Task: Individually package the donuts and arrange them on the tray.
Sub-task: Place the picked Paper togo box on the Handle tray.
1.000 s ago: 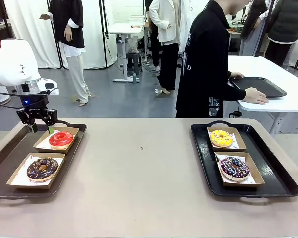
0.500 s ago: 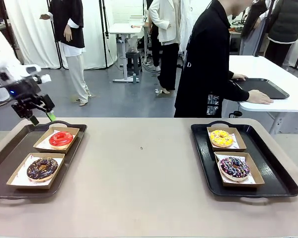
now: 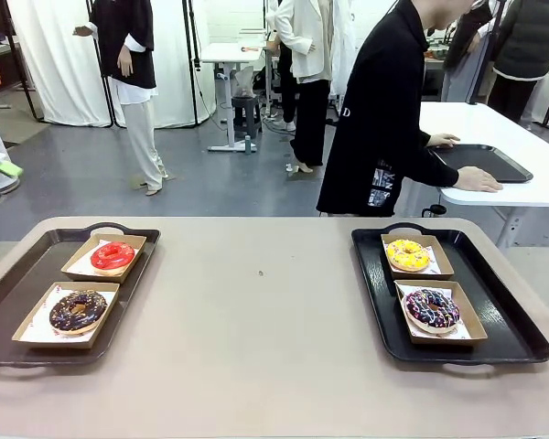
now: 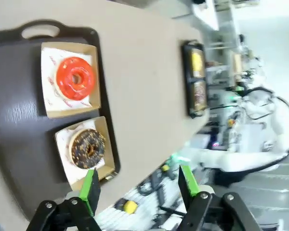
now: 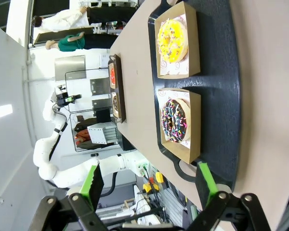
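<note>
While both grippers' fingers (image 4: 90,185) (image 5: 205,183) stand apart and empty, red-glazed donut (image 3: 113,255) sits boxed behind the sprinkled chocolate donut (image 3: 77,310) on left tray (image 3: 18,274).

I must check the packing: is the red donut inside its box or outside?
Inside: the red donut lies flat in its open paper-lined box on the left tray.

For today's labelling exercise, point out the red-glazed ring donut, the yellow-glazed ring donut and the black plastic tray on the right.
red-glazed ring donut (image 3: 113,255), front view, on the glazed ring.
yellow-glazed ring donut (image 3: 408,254), front view, on its glazed top.
black plastic tray on the right (image 3: 508,315), front view, on its bare floor near the right rim.
</note>
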